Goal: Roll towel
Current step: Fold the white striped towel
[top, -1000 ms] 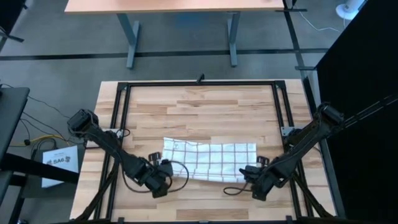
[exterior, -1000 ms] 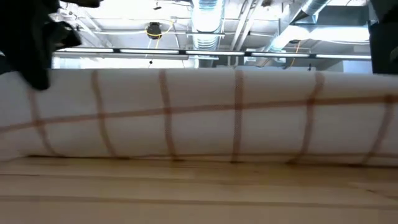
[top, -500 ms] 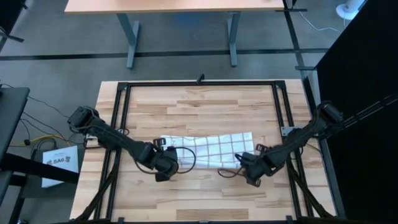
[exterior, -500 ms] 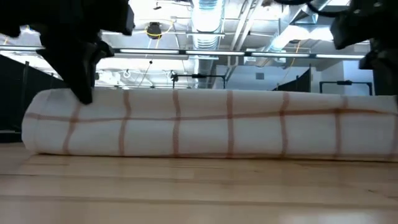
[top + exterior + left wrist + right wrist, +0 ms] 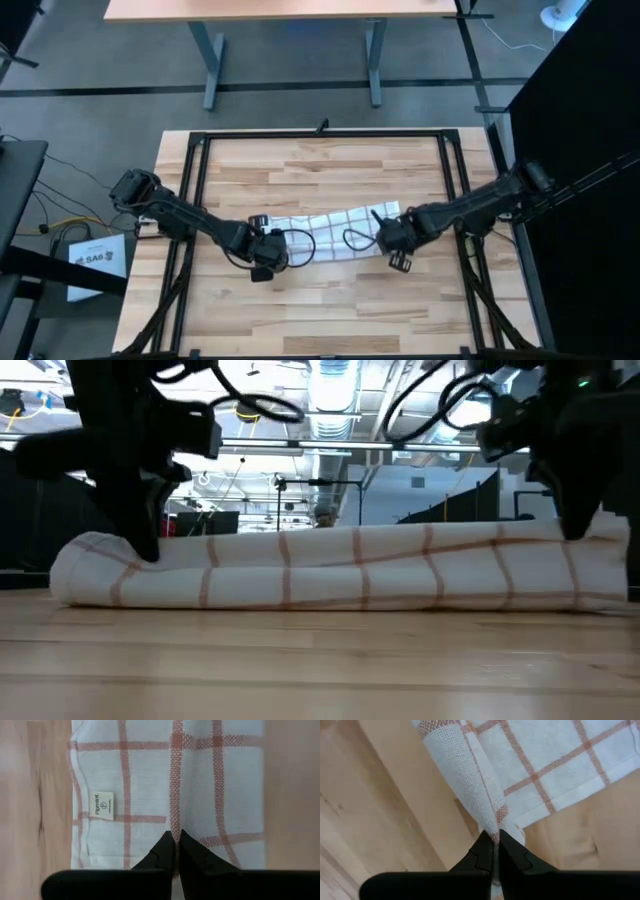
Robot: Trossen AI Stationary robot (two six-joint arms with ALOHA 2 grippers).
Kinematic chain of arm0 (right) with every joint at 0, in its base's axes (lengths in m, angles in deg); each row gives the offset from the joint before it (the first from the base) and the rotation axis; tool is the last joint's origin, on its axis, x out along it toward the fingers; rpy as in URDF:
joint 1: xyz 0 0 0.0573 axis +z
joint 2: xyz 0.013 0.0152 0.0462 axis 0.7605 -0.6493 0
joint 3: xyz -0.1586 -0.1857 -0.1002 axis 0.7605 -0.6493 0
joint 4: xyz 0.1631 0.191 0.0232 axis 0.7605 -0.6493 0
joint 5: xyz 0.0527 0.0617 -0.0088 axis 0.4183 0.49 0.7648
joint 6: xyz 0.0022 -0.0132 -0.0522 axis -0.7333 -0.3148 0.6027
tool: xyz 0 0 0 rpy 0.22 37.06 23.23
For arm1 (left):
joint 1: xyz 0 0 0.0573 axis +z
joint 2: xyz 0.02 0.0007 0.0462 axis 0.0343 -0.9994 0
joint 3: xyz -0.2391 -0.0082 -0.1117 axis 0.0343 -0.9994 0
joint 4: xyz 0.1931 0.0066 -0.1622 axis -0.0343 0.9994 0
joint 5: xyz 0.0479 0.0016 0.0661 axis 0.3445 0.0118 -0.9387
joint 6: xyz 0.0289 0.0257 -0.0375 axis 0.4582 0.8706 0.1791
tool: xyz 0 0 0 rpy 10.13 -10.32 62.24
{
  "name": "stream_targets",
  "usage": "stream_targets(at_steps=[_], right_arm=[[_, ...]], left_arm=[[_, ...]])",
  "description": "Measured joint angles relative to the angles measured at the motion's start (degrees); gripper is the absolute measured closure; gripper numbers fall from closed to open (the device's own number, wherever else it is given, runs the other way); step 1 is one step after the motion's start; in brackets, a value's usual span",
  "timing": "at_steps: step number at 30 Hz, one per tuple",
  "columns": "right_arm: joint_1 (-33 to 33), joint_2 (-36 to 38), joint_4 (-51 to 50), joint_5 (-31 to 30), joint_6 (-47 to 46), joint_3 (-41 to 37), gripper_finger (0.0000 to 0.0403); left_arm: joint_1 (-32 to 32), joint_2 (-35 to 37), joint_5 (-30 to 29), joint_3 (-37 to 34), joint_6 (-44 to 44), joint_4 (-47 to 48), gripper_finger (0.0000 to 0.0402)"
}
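- Overall, the wooden tabletop (image 5: 330, 170) fills the middle of the high view, bordered by a black metal frame (image 5: 325, 134).
- On the floor beyond it stands a second desk (image 5: 285, 10) with grey legs.
- Left arm (image 5: 185, 218) reaches in from the left edge of the tabletop; right arm (image 5: 470, 205) reaches in from the right edge. Both meet the cloth near the tabletop's middle.
- Towel (image 5: 330, 238): white with thin reddish-brown grid lines, lying across the centre of the tabletop as a long, narrow, partly rolled strip, running left to right between the two arms. In the low view it reads as a low, rounded roll (image 5: 340, 565) resting on the wood, its right end sitting a little higher than its left.
- Left pincer (image 5: 175, 839): at the towel's left end, fingers pressed together with a fold of the cloth caught between the tips. A small white label (image 5: 103, 804) is sewn at the hem just beside it.
- Right pincer (image 5: 495, 840): at the towel's right end, fingers likewise clenched on a rolled edge of the cloth, with flat checked fabric spreading beyond it.
- Black cables (image 5: 290, 245) loop from both wrists and lie over the towel.
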Motion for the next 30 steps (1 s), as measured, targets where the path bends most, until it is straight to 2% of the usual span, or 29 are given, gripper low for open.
stream_targets(at_steps=[7, 24, 27, 30], right_arm=[[-8.0, 1.7, -0.6, 1.6, 7.2, 0.1, 0.0403], [-32.6, -0.7, 0.6, 12.6, 27.7, 0.0, 0.0402], [-35.3, -2.3, 1.4, 12.7, 29.8, 0.0, 0.0393], [-36.5, -4.8, 2.1, 12.7, 32.0, 0.0, 0.0365]], left_arm=[[2.1, 0.0, 0.1, -2.8, 1.3, -4.1, 0.0402], [5.4, 0.0, -0.4, -4.0, 3.7, -6.7, 0.0402], [5.6, 0.0, 0.1, -4.0, 3.8, -7.5, 0.0395], [5.6, 0.0, 0.6, -4.0, 3.5, -7.9, 0.0374]])
